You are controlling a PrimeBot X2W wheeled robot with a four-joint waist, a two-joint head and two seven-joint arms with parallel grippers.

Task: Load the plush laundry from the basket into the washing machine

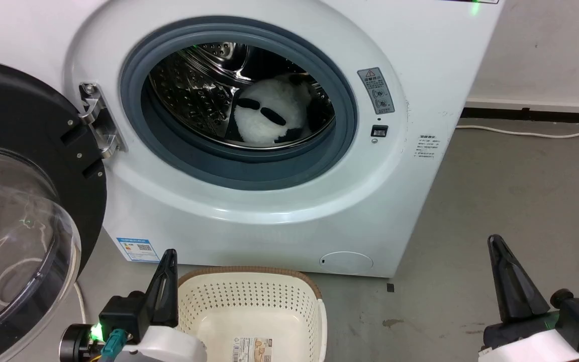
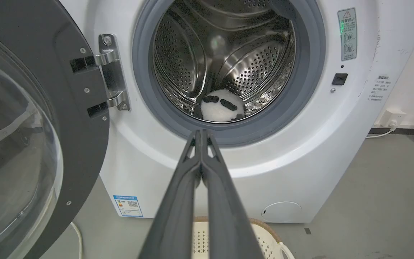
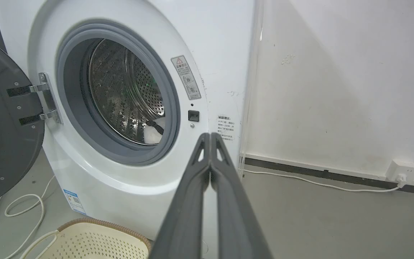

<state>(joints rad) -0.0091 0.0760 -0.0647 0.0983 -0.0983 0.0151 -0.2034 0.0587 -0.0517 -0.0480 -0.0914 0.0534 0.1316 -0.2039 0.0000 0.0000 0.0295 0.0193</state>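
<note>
The panda (image 1: pixel 269 118) is seen lying in the drum (image 1: pixel 189 85) of the washer (image 1: pixel 420 100), whose door (image 1: pixel 23 115) is swung open to the left. The basket (image 1: pixel 314 301) is set on the floor (image 1: pixel 520 201) just nearer. The left gripper (image 2: pixel 201 133) and right gripper (image 3: pixel 210 136) are pressed closed, nothing held.

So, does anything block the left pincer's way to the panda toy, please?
Nothing visible: the black-framed clear door hangs open, and the fluffy white-and-black panda toy lies in the perforated steel drum ahead of the shut left pincer.
</note>
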